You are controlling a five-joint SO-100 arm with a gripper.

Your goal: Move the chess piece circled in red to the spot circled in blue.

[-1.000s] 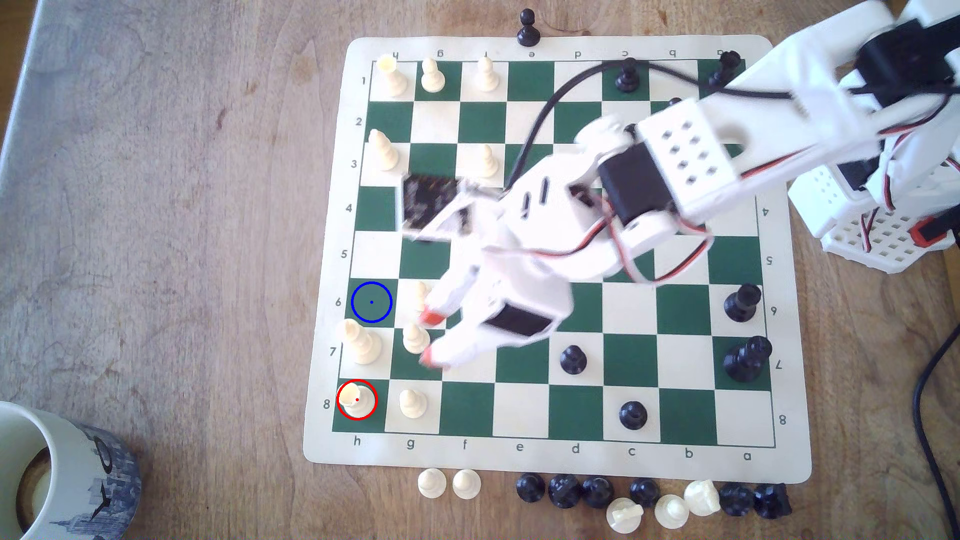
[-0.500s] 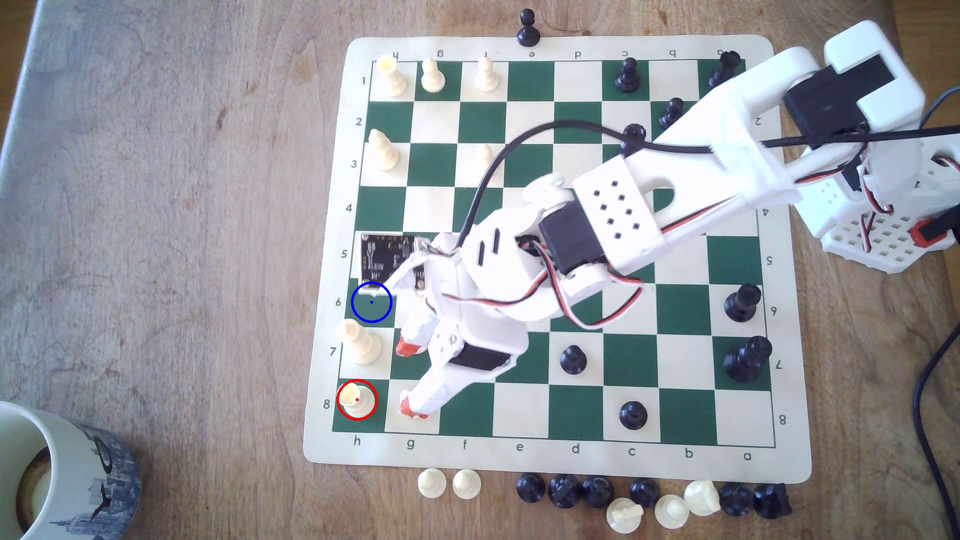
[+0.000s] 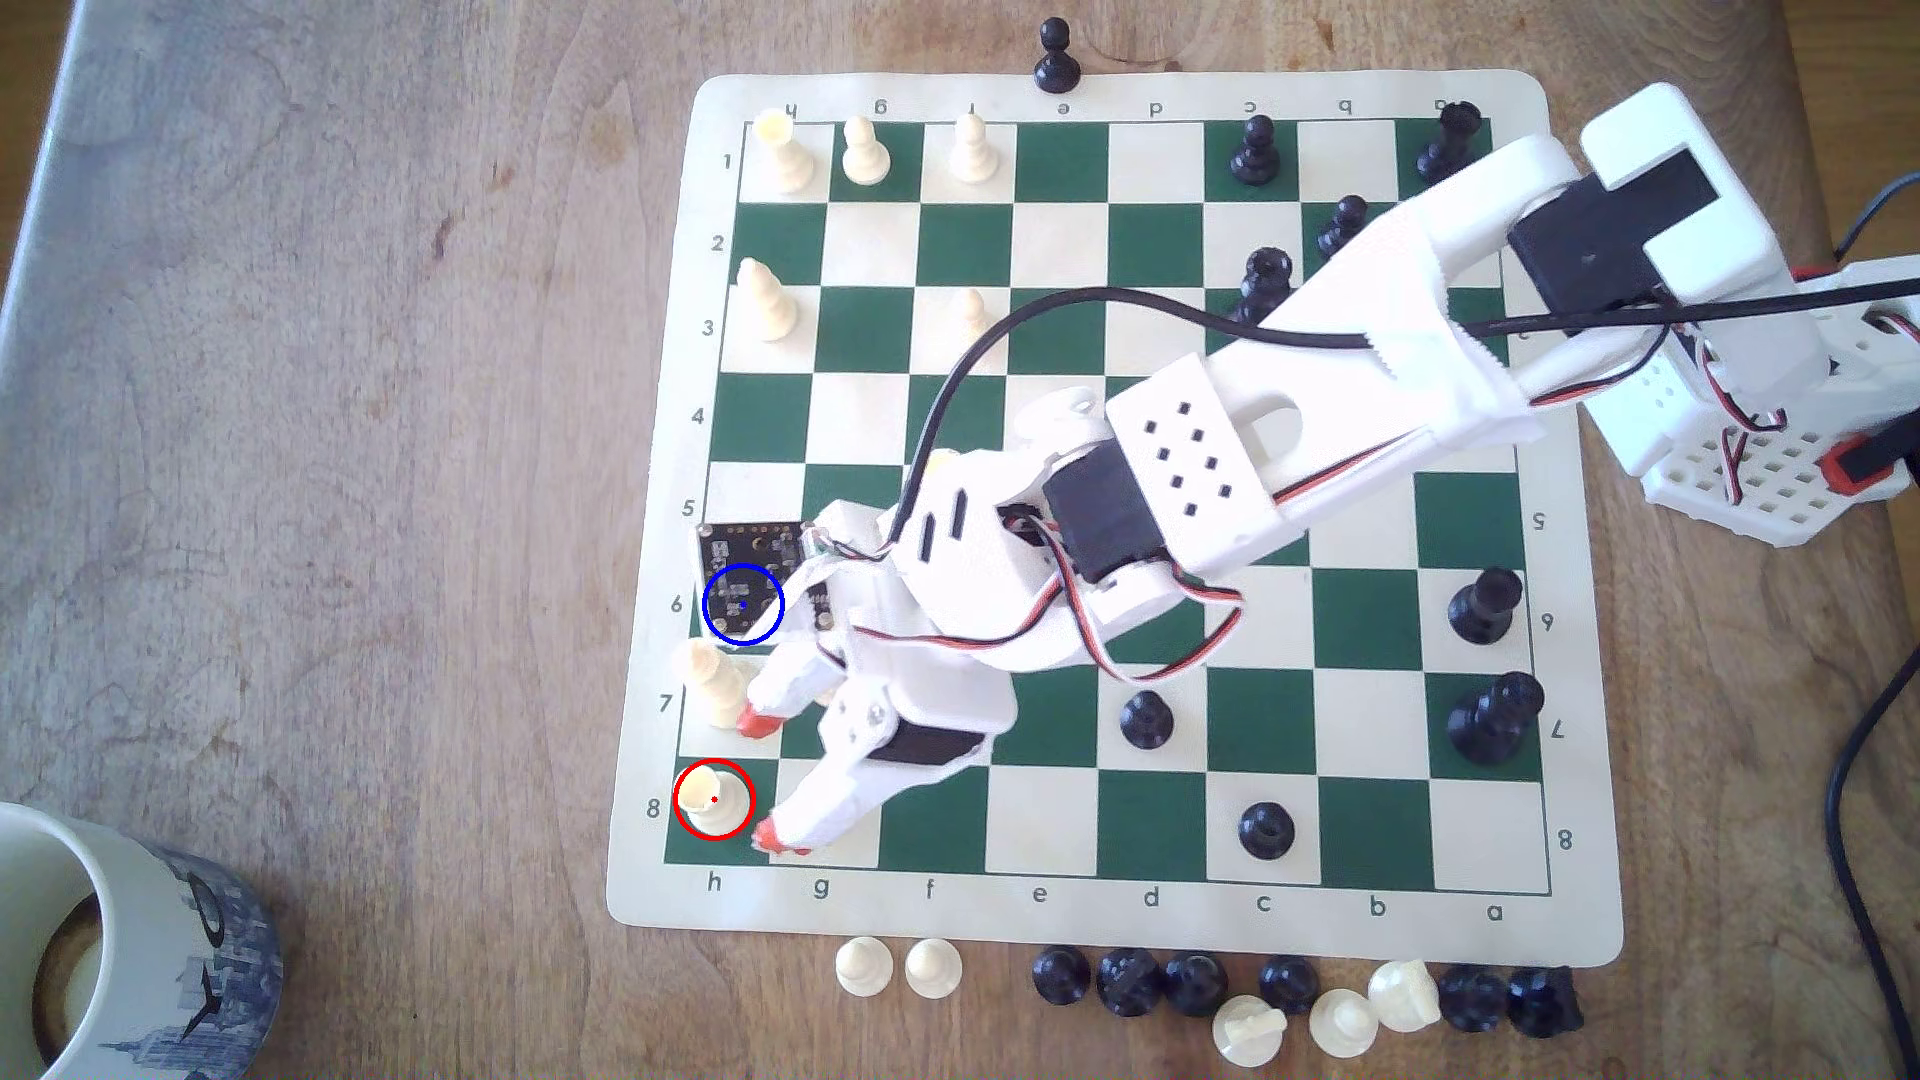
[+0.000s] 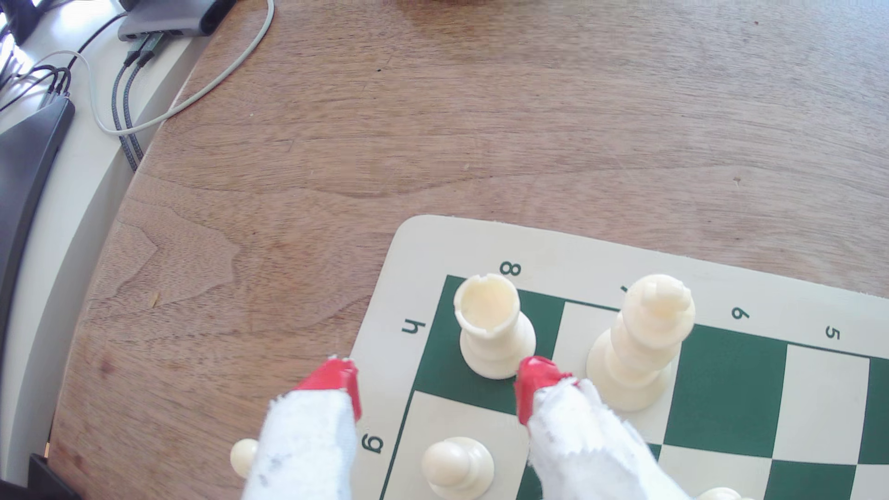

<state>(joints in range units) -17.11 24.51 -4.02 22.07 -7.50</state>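
Since half a second ago the arm has swung further toward the h-file corner, so the gripper now sits just beside the cream rook where before its lower tip was over the g8 square. The jaws stand wide open and hold nothing, one red fingertip close against the rook's base and the other still over the board near its edge, apparently spread so as to straddle the piece. That rook stands upright on the red-ringed h8 square, untouched. A taller cream piece on h7 is just beside the upper finger, which leaves little room. The blue-ringed square on h6 lies beyond it, partly under the wrist's circuit board in the exterior view, so the carry will probably need to lift over that neighbour
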